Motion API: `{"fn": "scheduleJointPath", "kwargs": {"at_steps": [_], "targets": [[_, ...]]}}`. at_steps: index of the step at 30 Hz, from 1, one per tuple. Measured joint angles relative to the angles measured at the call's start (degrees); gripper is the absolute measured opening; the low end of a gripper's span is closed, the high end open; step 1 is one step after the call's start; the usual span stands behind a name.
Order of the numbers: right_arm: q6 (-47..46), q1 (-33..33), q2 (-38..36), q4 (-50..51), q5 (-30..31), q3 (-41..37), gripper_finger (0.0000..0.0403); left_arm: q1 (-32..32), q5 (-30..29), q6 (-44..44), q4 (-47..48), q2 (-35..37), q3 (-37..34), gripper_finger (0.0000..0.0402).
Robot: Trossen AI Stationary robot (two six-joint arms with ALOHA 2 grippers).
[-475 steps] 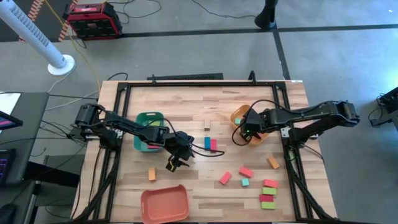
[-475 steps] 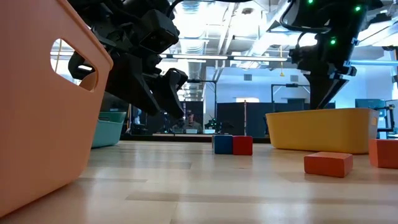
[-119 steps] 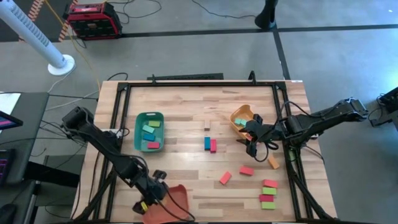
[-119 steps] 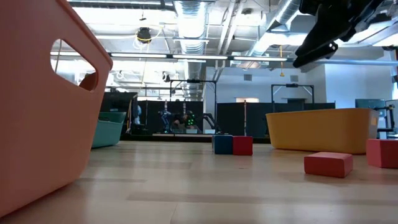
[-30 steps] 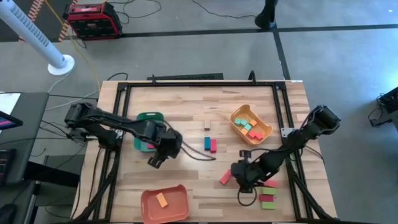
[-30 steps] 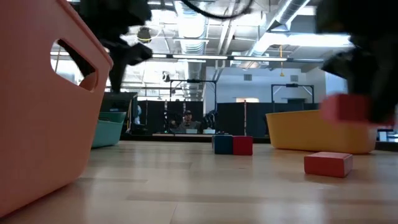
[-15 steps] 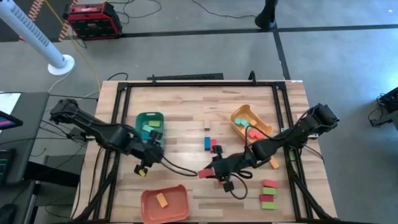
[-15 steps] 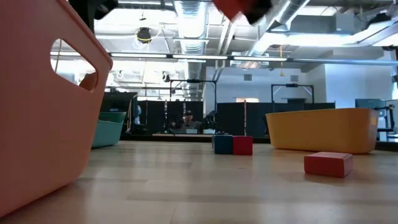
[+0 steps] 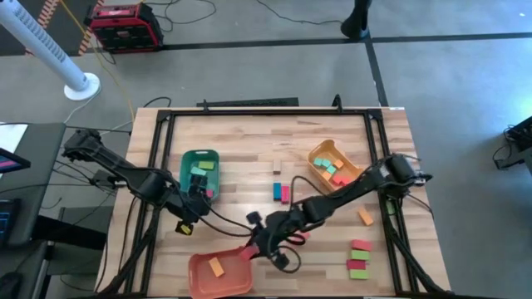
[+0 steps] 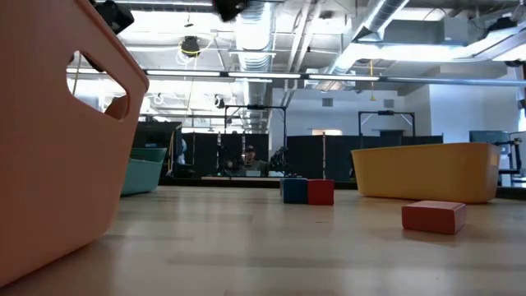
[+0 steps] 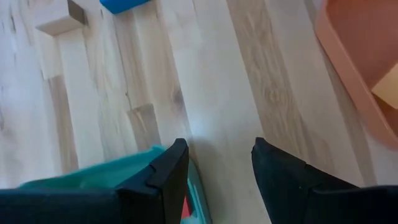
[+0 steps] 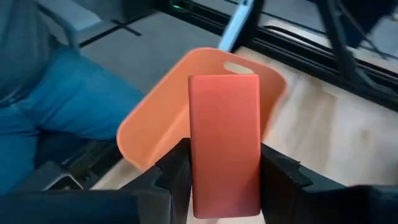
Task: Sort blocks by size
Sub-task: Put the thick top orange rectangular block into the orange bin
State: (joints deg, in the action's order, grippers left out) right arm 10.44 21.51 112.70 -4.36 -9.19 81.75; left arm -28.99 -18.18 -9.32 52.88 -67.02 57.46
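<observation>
Right gripper (image 12: 224, 171) clenched on flat red wooden block (image 12: 224, 143) by its long sides, at the salmon-red plastic tray (image 9: 218, 274), front edge of table. Block looks rigid, light, smooth-faced; a side pinch suits it. Left gripper (image 11: 214, 165) parted, empty, over green tray (image 9: 199, 176).

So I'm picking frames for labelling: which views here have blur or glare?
Low view: the salmon tray looms soft at the picture's left, ceiling lights glare, the red block reads clearly. Right wrist view: the red bar in the right gripper is sharp, the background blurred. High view: evenly lit.
</observation>
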Motion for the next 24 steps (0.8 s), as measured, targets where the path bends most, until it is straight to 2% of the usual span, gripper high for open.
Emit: {"fn": "scheduleJointPath", "kwargs": {"at_steps": [6, 13, 20, 24], "targets": [[0.8, -1.2, 6.8, 3.4, -4.9, 7.9, 0.0168, 0.0, -0.1, 0.6, -3.1, 0.0, -2.3, 0.0166], [0.6, -1.0, 11.6, 4.3, -9.0, 13.9, 0.0168, 0.0, -0.4, 1.3, -4.1, 0.0, -2.4, 0.0166], [0.5, -1.1, 13.4, 4.9, -10.3, 15.6, 0.0169, 0.0, -0.4, 2.7, -5.5, 0.0, -2.4, 0.0166], [0.1, -1.4, 13.4, 5.0, -10.7, 15.6, 0.0183, 0.1, -0.5, 3.9, -7.1, 0.0, -2.4, 0.0166]]}}
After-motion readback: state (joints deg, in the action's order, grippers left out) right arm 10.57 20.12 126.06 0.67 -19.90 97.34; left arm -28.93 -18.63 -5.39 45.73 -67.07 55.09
